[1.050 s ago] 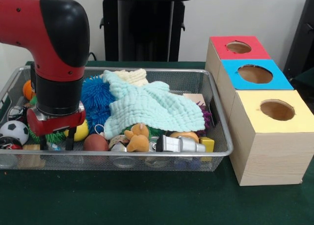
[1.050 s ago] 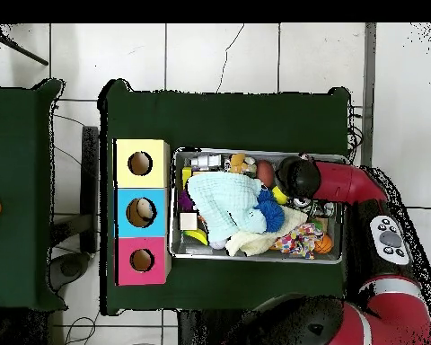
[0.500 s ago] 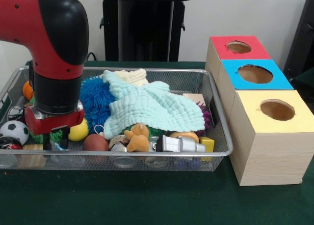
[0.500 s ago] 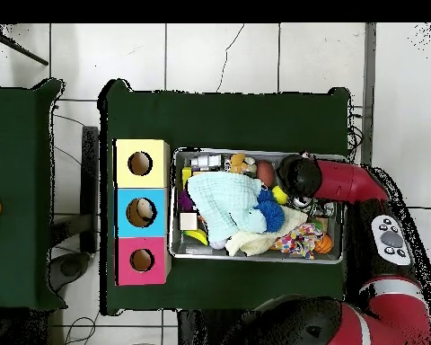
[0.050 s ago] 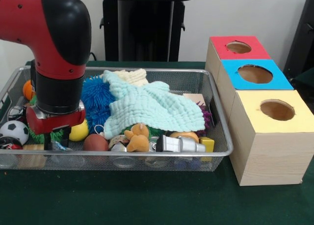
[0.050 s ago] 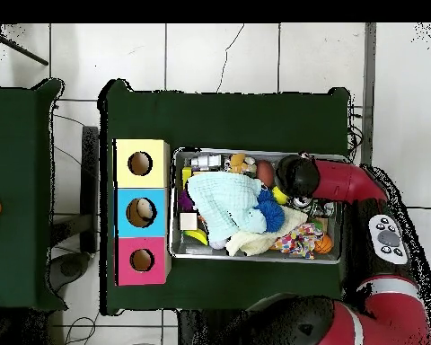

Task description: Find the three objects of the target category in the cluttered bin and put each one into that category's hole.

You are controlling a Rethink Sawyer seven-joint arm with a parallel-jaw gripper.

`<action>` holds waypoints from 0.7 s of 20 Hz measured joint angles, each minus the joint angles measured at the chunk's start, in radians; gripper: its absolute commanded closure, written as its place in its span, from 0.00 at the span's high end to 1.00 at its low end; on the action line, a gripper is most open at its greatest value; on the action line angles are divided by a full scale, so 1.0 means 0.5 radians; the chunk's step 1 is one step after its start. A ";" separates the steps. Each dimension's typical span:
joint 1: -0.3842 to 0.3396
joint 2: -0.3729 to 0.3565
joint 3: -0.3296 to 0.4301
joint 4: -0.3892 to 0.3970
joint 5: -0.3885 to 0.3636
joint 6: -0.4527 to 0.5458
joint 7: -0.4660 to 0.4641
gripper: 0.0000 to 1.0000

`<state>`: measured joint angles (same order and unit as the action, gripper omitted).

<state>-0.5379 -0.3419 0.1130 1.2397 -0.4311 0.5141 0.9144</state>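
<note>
Front view, from the left edge of the wire bin (image 5: pixel 216 112): a small soccer ball (image 5: pixel 13 131) lies against the left wall, with an orange ball (image 5: pixel 27 90) behind it toward the far left corner. Just beside them the red and black arm (image 5: pixel 54 38) drops into the bin, and its gripper (image 5: pixel 55 141) sits low among the clutter near the front left corner. Its fingers are buried among the items, so I cannot tell how wide it stands or whether it has hold of anything. Touching its right side is a yellow ball (image 5: pixel 78 130), and a brown ball (image 5: pixel 95 142) lies at the front wall. Behind these a blue spiky ball (image 5: pixel 95 99) rests under the edge of a pale green cloth (image 5: pixel 152 107), which is spread over the bin's middle. An orange plush toy (image 5: pixel 137 137) and a silver cylinder (image 5: pixel 184 144) lie along the front wall. Right of the bin, on the green table (image 5: pixel 147 200), stand three wooden boxes in a row: yellow box (image 5: pixel 270 136) nearest, blue box (image 5: pixel 252 77), red box (image 5: pixel 235 50) farthest, each with a round hole on top.

Overhead, the gripper (image 6: pixel 298 176) is by the bin's right end.
</note>
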 measured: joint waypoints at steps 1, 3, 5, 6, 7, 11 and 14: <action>0.001 0.000 -0.001 0.000 0.001 0.000 0.000 0.00; 0.001 -0.003 -0.003 0.002 0.004 0.000 0.000 0.00; 0.003 -0.013 -0.006 0.019 0.011 -0.001 0.000 0.00; 0.004 -0.019 -0.006 0.027 0.013 -0.001 0.000 0.00; 0.009 -0.042 -0.006 0.062 0.023 -0.001 0.000 0.00; 0.029 -0.108 -0.012 0.146 0.058 -0.001 0.000 0.00; 0.057 -0.186 -0.021 0.223 0.097 -0.002 0.000 0.00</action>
<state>-0.5095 -0.4350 0.1025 1.3510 -0.3825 0.5132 0.9146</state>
